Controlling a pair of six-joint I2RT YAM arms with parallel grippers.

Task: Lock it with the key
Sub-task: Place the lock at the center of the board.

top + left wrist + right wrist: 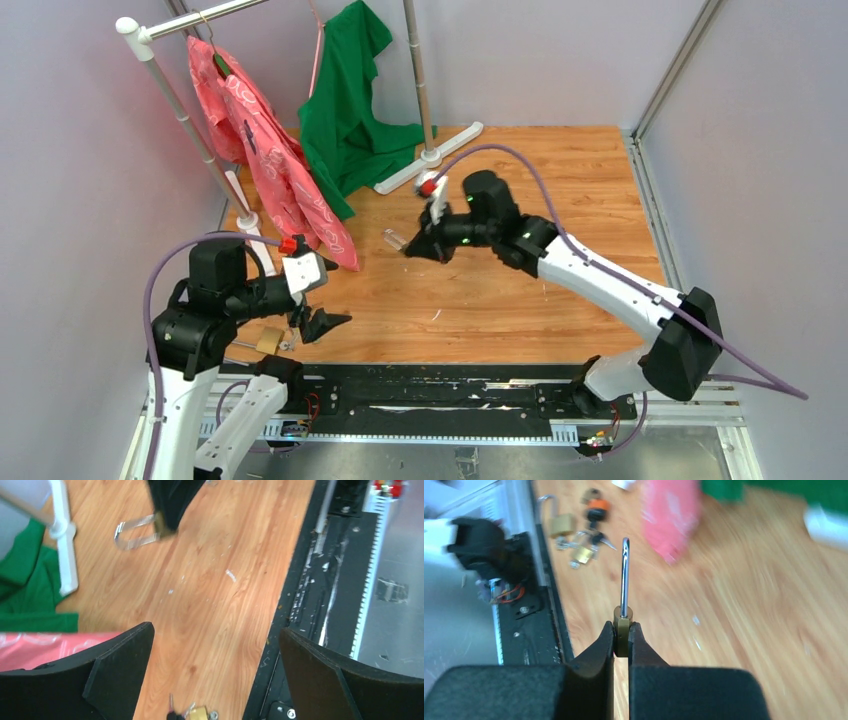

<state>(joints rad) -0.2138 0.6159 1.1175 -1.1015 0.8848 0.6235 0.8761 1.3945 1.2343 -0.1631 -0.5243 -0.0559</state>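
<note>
Brass padlock (622,630), silver shackle upright.

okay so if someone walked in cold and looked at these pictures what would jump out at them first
Probably the right gripper, shut on a brass padlock lifted over mid-table, its steel shackle sticking straight out. Next, the left gripper hanging wide open at the near left edge, above another padlock and keys. Behind them, a pink shirt and a green shirt hang on a rack.

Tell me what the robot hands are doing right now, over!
Right tool shut on padlock, shackle up, lifted off table. Left tool open, empty, above second padlock and keys. Nothing in the way.
</note>
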